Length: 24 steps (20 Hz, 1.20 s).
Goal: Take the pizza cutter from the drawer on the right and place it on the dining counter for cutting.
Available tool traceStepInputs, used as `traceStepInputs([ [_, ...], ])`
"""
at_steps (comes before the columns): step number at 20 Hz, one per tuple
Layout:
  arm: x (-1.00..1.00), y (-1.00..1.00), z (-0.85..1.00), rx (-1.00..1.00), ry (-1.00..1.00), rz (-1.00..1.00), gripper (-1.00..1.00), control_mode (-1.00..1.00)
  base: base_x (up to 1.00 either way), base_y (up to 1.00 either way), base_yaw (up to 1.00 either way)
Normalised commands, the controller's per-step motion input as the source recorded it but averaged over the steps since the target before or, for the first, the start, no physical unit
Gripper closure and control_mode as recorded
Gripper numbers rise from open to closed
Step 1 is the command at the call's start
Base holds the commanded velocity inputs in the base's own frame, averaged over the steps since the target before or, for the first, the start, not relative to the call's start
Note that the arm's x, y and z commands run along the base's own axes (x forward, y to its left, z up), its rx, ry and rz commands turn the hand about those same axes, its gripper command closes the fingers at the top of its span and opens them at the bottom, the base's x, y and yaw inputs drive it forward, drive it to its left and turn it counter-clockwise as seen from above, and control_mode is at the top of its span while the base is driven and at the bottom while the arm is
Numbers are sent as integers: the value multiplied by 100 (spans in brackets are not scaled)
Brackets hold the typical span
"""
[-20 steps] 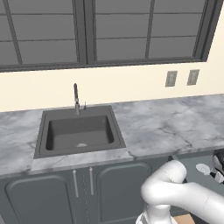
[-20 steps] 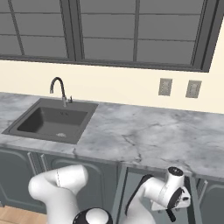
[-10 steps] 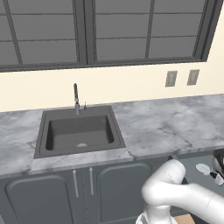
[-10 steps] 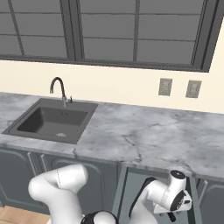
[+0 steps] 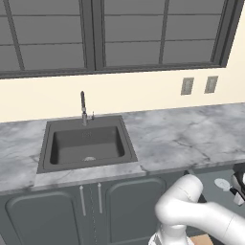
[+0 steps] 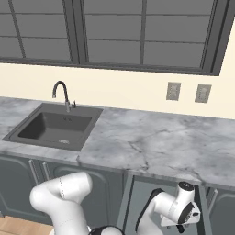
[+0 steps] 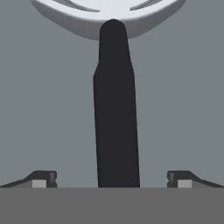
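Observation:
The pizza cutter (image 7: 115,109) lies on the grey floor of the open drawer (image 7: 48,100). Its black handle runs up the middle of the hand view to the pale grey wheel blade (image 7: 107,11) at the top. My gripper (image 7: 112,178) is open, with one fingertip on each side of the handle's near end, both well apart from it. In the left base view the wheel blade (image 5: 222,183) shows inside the drawer (image 5: 208,178), beside my gripper (image 5: 238,192) at the right edge. In the right base view my hand (image 6: 187,215) hangs low in the drawer (image 6: 142,193).
A marble worktop (image 5: 182,139) with a dark sink (image 5: 86,146) and tap (image 5: 83,107) runs above the drawer. Dark grey cupboard doors (image 5: 129,206) stand below the sink. Two wall outlets (image 6: 173,91) sit above the worktop, under a wide window.
My hand has sunk slightly lower into the drawer. The worktop, sink and cameras have not shifted.

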Motion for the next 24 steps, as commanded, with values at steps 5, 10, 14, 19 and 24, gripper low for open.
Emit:
traceStepInputs([
  [5, 0, 0, -1, 0, 0, 0, -100, -100, 0, 0, 0],
  [10, 0, 0, 0, 0, 0, 0, -100, -100, 0, 0, 0],
  [14, 0, 0, 0, 0, 0, 0, -100, -100, 0, 0, 0],
  [19, 0, 0, 0, 0, 0, 0, 100, -100, 0, 0, 0],
  [24, 0, 0, 0, 0, 0, 0, 100, -100, 0, 0, 0],
])
